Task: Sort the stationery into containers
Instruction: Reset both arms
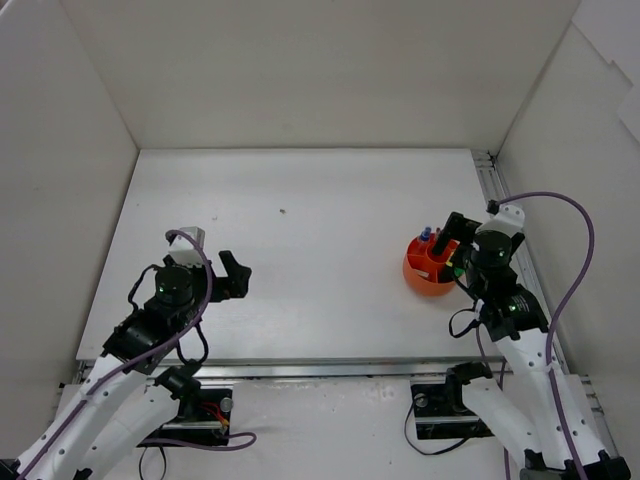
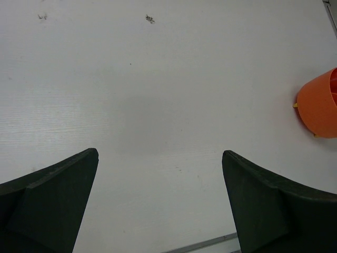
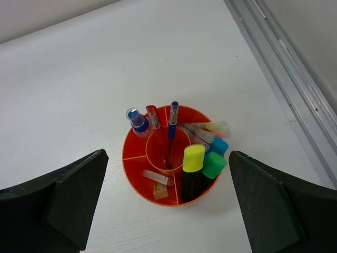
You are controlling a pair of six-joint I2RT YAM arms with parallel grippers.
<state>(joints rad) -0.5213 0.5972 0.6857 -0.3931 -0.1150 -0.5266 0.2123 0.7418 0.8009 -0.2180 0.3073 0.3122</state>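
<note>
The round orange-red pot with inner dividers stands on the table at the right. It holds black highlighters with yellow, green and blue caps. It also holds a blue pen, a red pen, a clear blue-capped tube, a pale strip and a small tan block. My right gripper is open and empty, above the pot's near side. My left gripper is open and empty over bare table at the left. The pot's edge shows in the left wrist view.
White walls enclose the table on the left, back and right. A metal rail runs along the right edge, close to the pot. Another rail runs along the near edge. Several clear-capped markers lean in the pot's far right compartment.
</note>
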